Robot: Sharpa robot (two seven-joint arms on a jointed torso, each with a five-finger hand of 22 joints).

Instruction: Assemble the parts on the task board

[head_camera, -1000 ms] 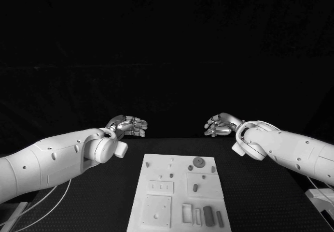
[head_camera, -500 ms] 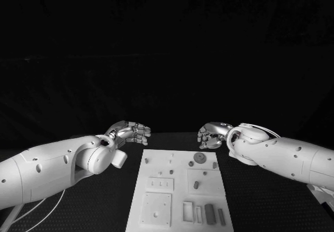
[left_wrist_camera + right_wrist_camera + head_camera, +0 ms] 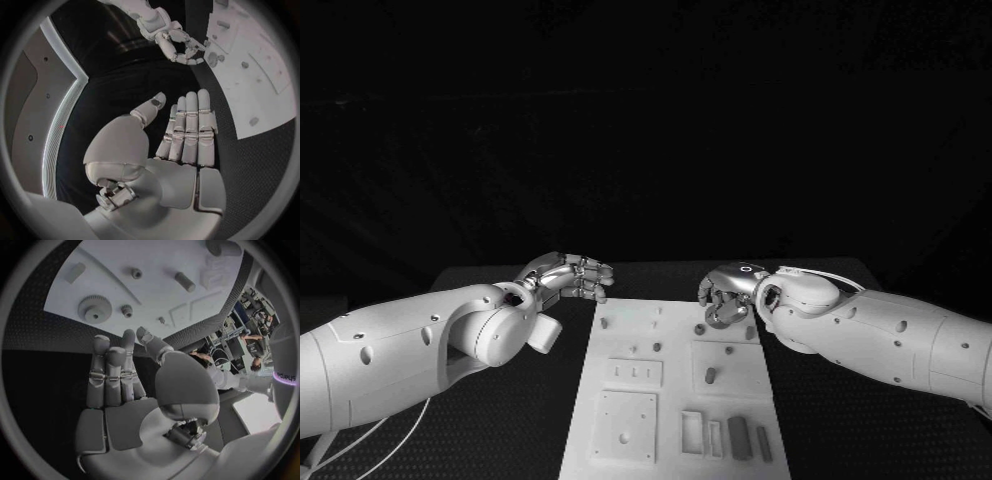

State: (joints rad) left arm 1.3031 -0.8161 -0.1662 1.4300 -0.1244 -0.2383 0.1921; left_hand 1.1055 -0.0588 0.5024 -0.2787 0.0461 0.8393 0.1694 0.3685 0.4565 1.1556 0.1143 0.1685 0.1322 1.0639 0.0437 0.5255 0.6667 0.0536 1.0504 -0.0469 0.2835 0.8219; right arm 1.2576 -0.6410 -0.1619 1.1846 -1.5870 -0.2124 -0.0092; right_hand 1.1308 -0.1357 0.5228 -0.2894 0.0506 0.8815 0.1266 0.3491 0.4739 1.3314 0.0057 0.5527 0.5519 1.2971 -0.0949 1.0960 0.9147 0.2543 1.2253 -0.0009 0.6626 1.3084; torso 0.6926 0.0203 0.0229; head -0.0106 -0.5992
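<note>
Both hands hover at the far end of the board, holding nothing.

The board (image 3: 678, 385) is a long white plate on the black table (image 3: 862, 400), with raised square frames and slots nearer the robot and small grey parts scattered over it. A toothed gear (image 3: 93, 307) lies flat just beyond the fingertips of the right hand (image 3: 728, 292), a smaller gear (image 3: 127, 310) beside it and short pegs (image 3: 184, 281) farther on. The right hand sits over the board's far right corner, fingers loosely curled and apart, empty. The left hand (image 3: 568, 275) is beside the board's far left corner, off the plate, fingers straight and close together, thumb apart, empty. Nothing lies between either hand and the parts.
</note>
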